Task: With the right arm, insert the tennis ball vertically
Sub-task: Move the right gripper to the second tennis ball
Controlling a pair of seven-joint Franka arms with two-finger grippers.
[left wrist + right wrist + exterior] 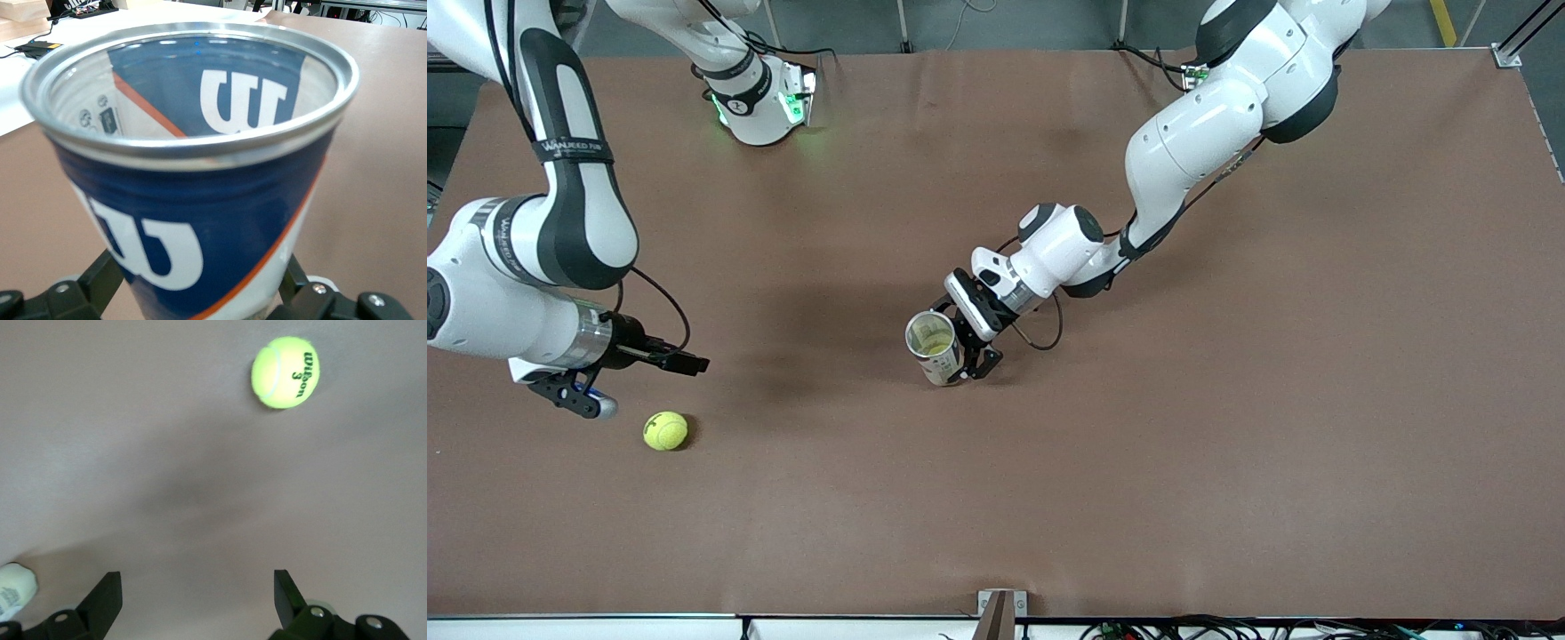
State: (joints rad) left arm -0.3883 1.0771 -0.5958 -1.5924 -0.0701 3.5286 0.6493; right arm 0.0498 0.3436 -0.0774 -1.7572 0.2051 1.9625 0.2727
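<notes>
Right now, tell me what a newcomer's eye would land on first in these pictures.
The bright yellow tennis ball lies alone on the brown table, toward the right arm's end and nearer the front camera than the can. The right claw hangs open well above the table beside the ball. Mid-table, the left claw is open around an open blue and white ball can, upright, mouth up.

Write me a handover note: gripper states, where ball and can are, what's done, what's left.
Left gripper: open around the can, which is upright, mouth open, near the table's middle.
Right gripper: open, empty, over the table beside the ball.
Ball: loose on the table toward the right arm's end, nearer the front camera than the can.
Done: left gripper around the can.
Left: grasp ball, drop it into the can from above.
</notes>
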